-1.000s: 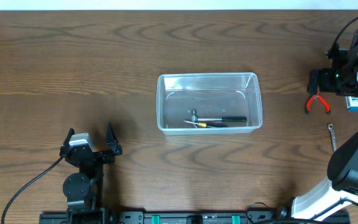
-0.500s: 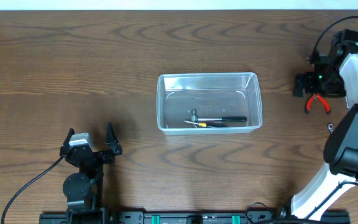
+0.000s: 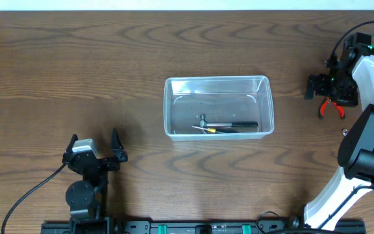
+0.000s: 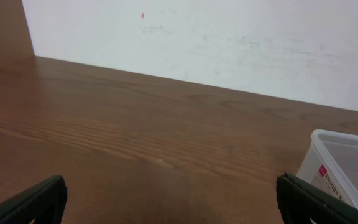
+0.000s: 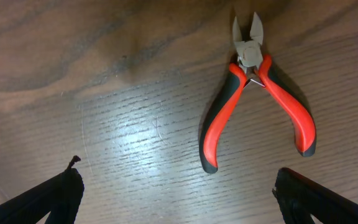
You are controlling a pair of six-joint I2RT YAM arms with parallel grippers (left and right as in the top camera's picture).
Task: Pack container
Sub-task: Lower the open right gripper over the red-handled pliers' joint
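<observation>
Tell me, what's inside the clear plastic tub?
On the bottom of the tub lie a small hammer with a black handle and, beside it, a thin tool with a yellow part, too small to name. Anything under them is hidden.

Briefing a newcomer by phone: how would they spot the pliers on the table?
From the clear container mid-table, look toward the table's right edge, beside the right gripper. The pliers lie flat there; red-and-black handles set them apart from the container's tools.

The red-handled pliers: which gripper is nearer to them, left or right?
Right. The right gripper is close by the pliers, open and not touching them. The left gripper is far away, on the other side of the container.
</observation>
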